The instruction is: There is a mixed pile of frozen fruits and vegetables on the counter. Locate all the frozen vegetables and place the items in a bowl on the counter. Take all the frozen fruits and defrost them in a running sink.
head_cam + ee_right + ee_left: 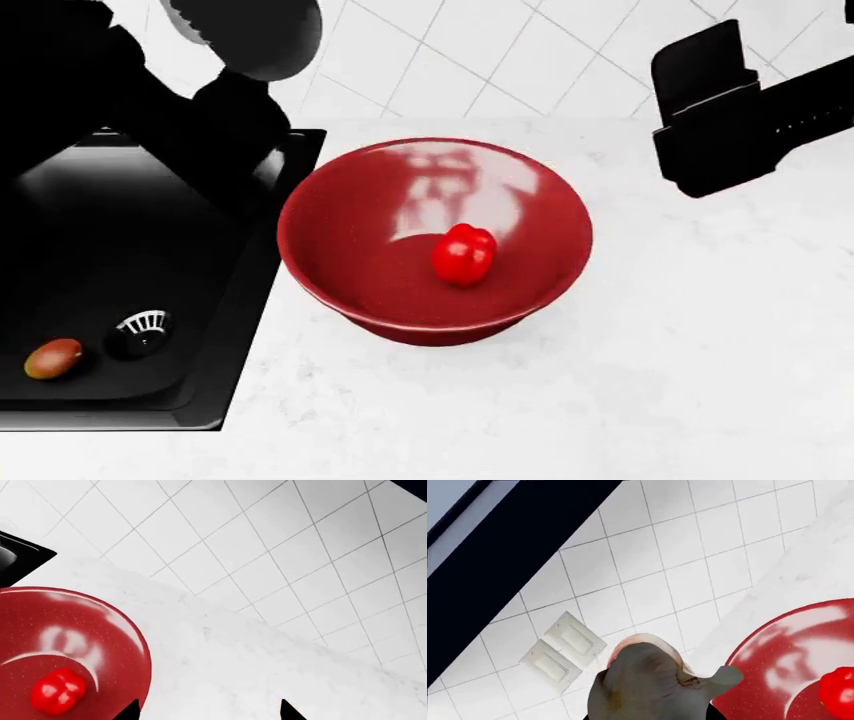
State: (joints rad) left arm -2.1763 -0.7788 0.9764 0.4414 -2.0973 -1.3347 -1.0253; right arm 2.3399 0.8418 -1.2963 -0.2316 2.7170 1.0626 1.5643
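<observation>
The large red bowl (pixel 434 235) stands on the white counter (pixel 694 330) with the red bell pepper (pixel 463 254) in it. My left gripper (pixel 238 72) is shut on the greyish-white garlic bulb (pixel 250 32) and holds it high by the tiled wall, left of and behind the bowl. In the left wrist view the garlic bulb (pixel 647 682) fills the jaws, with the bowl (pixel 790 665) beside it. My right gripper (pixel 208 711) is open and empty above the counter, right of the bowl (pixel 60 645). The mango-like fruit (pixel 54 359) lies in the black sink (pixel 120 230). The strawberry is out of view.
A silver drain (pixel 142 326) sits beside the mango. The white tiled wall (pixel 534 60) runs behind the counter, with a double switch plate (pixel 564 647) on it. My right arm (pixel 747 100) hangs over the counter's back right.
</observation>
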